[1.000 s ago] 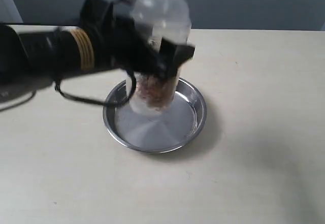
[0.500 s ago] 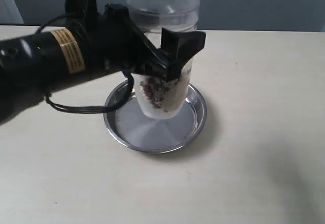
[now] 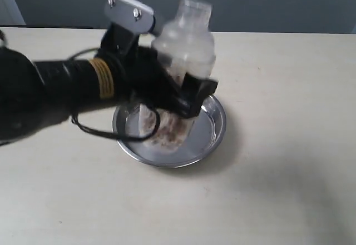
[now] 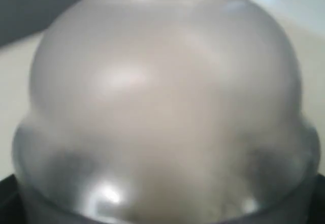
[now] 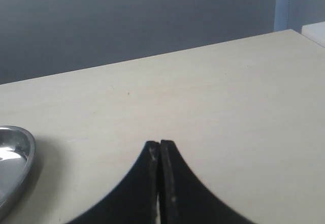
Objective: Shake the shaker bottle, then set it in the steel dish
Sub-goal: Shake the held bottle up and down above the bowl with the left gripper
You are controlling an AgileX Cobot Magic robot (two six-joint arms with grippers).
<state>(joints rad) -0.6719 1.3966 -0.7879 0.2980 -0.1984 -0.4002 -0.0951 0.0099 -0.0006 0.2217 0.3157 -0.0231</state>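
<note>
The clear shaker bottle [image 3: 183, 61] with its frosted dome and small cap leans to the right over the steel dish [image 3: 216, 128], brown granules blurred in its lower part. My left gripper [image 3: 186, 98] is shut on the bottle's body, one black finger crossing its front. Whether the bottle's base touches the dish is hidden by blur. The frosted dome [image 4: 162, 97] fills the left wrist view. My right gripper [image 5: 160, 145] is shut with nothing in it, off to the side over bare table, with the steel dish's rim [image 5: 25, 155] at the edge of its view.
The pale table [image 3: 278, 189] spreads out in front of and to the right of the dish. A dark grey wall [image 3: 278, 3] runs behind its far edge. The left arm's black body and cable [image 3: 83, 125] hang over the table left of the dish.
The bottle has dropped lower towards the dish and now tilts to the right, after being held higher and upright. The left arm moved with it, its wrist turned.
</note>
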